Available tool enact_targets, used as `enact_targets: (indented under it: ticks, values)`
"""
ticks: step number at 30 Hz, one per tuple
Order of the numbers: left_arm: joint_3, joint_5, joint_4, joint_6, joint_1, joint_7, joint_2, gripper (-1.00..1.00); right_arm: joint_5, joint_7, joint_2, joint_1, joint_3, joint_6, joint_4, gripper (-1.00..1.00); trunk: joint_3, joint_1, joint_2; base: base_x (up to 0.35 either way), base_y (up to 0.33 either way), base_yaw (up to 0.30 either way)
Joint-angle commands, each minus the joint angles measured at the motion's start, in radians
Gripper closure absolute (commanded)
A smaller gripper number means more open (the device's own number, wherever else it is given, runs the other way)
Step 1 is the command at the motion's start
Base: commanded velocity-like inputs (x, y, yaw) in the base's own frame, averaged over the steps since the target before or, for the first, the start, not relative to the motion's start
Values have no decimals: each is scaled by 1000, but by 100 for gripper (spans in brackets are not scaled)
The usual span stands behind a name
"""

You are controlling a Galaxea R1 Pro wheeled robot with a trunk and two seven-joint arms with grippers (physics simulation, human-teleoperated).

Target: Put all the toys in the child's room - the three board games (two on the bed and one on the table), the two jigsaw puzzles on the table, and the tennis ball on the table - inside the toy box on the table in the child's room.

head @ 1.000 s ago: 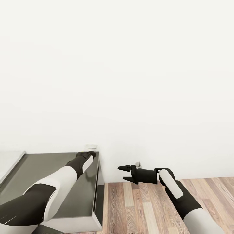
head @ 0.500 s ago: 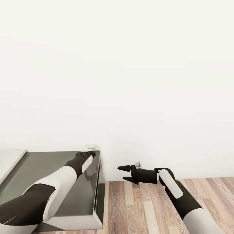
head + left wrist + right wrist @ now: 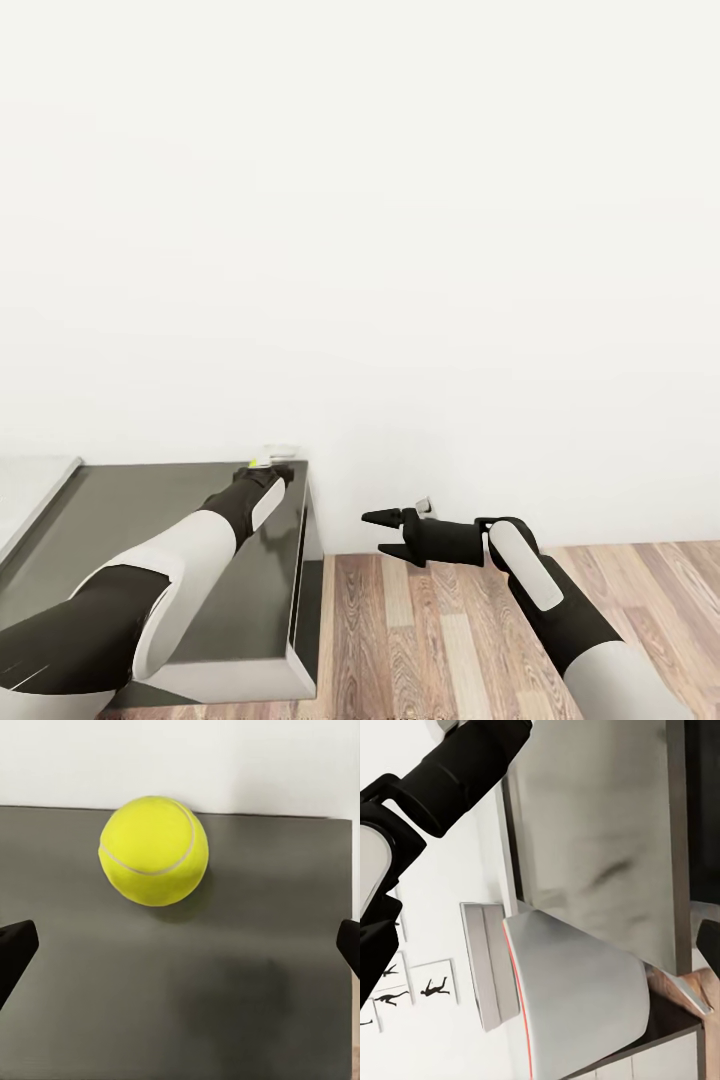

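A yellow-green tennis ball point(image 3: 154, 850) rests on the dark grey lower section of the table point(image 3: 130, 540), close to the white wall at its back right corner. In the head view a sliver of the ball point(image 3: 254, 463) peeks past my left wrist. My left gripper point(image 3: 181, 947) is open wide just short of the ball, with its fingertips point(image 3: 15, 949) at the edges of the left wrist view and nothing between them. My right gripper point(image 3: 385, 533) hangs open and empty over the floor, to the right of the table.
The pale grey table top point(image 3: 30, 490) joins the dark section at the left. A wood-plank floor point(image 3: 450, 640) lies to the right of the table, under a bare white wall point(image 3: 400, 250). Black silhouette pictures point(image 3: 435, 986) hang on a wall in the right wrist view.
The whole head view has shifted slightly, with a little less of the pale grey top in view at the left. Both arms hold the same pose.
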Motion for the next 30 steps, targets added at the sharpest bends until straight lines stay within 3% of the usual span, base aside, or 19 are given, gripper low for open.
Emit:
enact_targets:
  ticks: [1,14,30]
  values:
    - [-9,10,-2,5,-1,6,0,-100,9,10,-1,-1,1,1,0,-100,-4,1,-2,0,0,0]
    - [-9,10,-3,5,-1,6,0,-100,9,9,0,-1,2,1,0,-100,-24,1,-2,0,0,0]
    - [-9,10,-5,4,-1,6,2,-100,11,9,5,-1,2,1,0,-100,-26,1,-2,51,31,0]
